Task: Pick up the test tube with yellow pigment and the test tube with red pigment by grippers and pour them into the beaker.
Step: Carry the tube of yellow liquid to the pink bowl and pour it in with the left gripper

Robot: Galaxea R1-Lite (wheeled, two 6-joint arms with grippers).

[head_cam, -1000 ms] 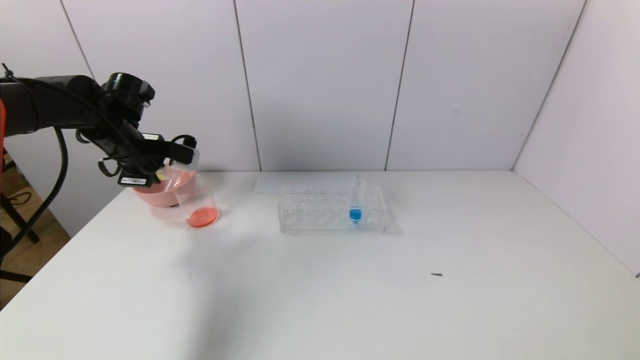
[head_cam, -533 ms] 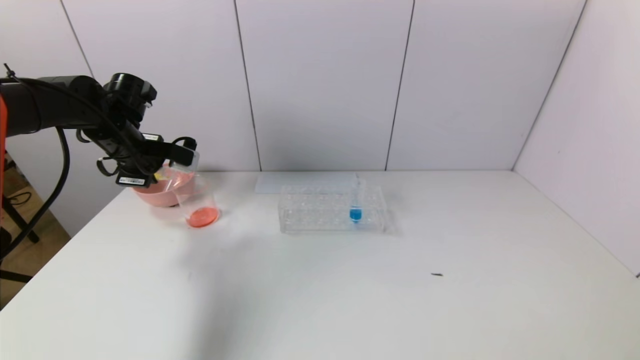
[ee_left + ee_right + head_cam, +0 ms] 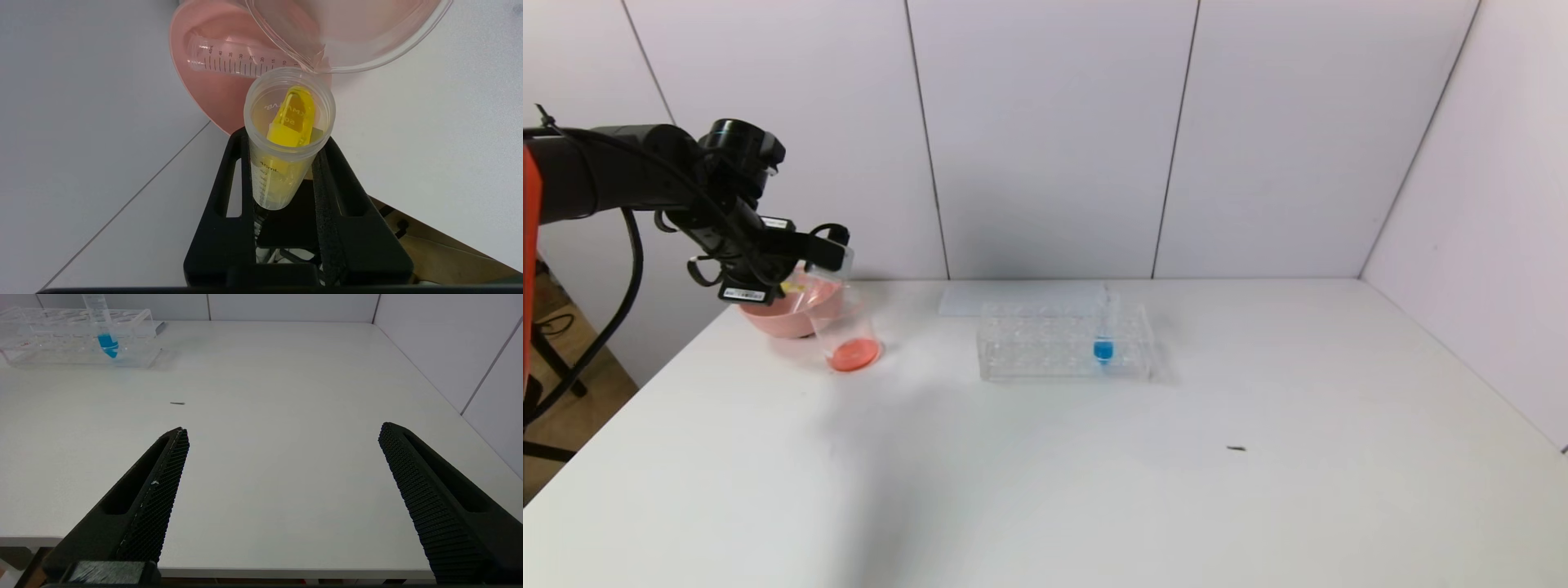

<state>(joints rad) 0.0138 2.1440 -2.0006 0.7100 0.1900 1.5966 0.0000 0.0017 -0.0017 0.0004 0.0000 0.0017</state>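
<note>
Overhead, left tool (image 3: 829,255) near worktop's (image 3: 1045,490) far-left corner, clamped on slim clear yellow-pigment test tube (image 3: 837,263), tilted above clear cylindrical beaker (image 3: 844,333) holding orange-red liquid, beside pink bowl (image 3: 768,318). Clear rack (image 3: 1045,351) with blue-tipped tube (image 3: 1103,331) mid-worktop.

Left wrist: tube (image 3: 288,134) gripped mouth-first toward beaker rim (image 3: 367,61); an empty graduated tube (image 3: 237,61) lying in bowl.

Right wrist: right tool (image 3: 282,469) wide apart, empty, above near-right edge.
</note>
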